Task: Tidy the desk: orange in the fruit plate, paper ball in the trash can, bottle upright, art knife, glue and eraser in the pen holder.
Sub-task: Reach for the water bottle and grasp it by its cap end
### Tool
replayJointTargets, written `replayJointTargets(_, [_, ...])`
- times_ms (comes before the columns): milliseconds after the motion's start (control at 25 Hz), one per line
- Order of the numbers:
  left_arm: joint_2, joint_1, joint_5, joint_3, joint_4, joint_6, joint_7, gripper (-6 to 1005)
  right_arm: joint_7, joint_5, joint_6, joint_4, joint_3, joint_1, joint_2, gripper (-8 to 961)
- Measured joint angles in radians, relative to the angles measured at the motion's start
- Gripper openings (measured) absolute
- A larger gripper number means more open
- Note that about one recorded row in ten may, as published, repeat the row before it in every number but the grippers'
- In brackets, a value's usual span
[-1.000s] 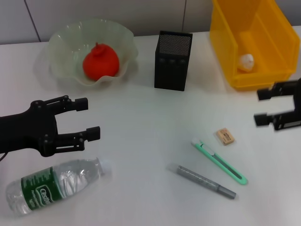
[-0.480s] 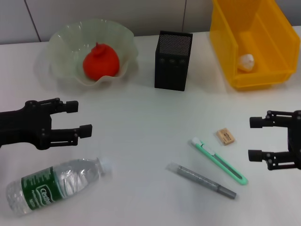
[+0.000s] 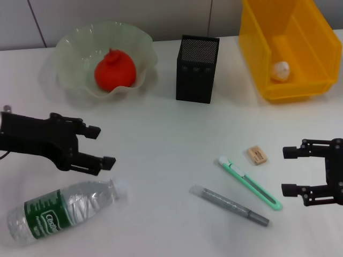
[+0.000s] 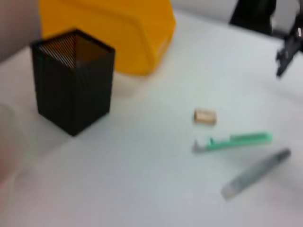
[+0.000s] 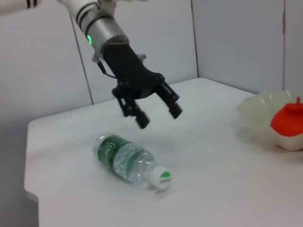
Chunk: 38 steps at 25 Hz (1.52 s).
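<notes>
The orange (image 3: 114,71) lies in the pale glass fruit plate (image 3: 75,40) at the back left. A paper ball (image 3: 280,69) rests inside the yellow trash can (image 3: 253,45). The clear bottle (image 3: 64,210) with a green label lies on its side at the front left. My left gripper (image 3: 102,145) hovers open just above and behind it, also seen in the right wrist view (image 5: 158,116). The eraser (image 3: 257,155), green art knife (image 3: 250,183) and grey glue (image 3: 229,205) lie at the front right. My right gripper (image 3: 288,170) stands open just right of them. The black pen holder (image 3: 196,68) stands at the back centre.
The left wrist view shows the pen holder (image 4: 73,80), trash can (image 4: 109,33), eraser (image 4: 205,116), art knife (image 4: 232,141) and glue (image 4: 255,172) on the white table. The bottle (image 5: 130,161) lies near the table's front corner.
My left gripper has turned and dropped toward the bottle's neck. My right gripper came down from beside the trash can to the right of the eraser and art knife.
</notes>
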Motion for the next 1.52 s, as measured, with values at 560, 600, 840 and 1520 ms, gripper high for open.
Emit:
replayJointTargets(560, [-0.012, -0.157, 0.263, 0.328, 0.19, 0.059, -0.339, 827, 0.006, -0.002, 0.047, -0.008, 0.004, 0.01, -0.001, 787])
replayJointTargets(600, [-0.013, -0.162, 0.268, 0.341, 0.19, 0.059, -0.352, 827, 0.007, -0.002, 0.049, -0.008, 0.004, 0.012, -0.001, 787])
replayJointTargets(840, [-0.017, -0.179, 0.34, 0.48, 0.183, 0.03, -0.458, 826, 0.008, -0.002, 0.057, -0.007, 0.002, 0.023, 0.0, 786])
replayJointTargets(1520, [-0.017, -0.162, 0.413, 0.704, 0.135, -0.104, -0.602, 825, 0.001, -0.015, 0.057, 0.003, -0.01, 0.038, 0.007, 787])
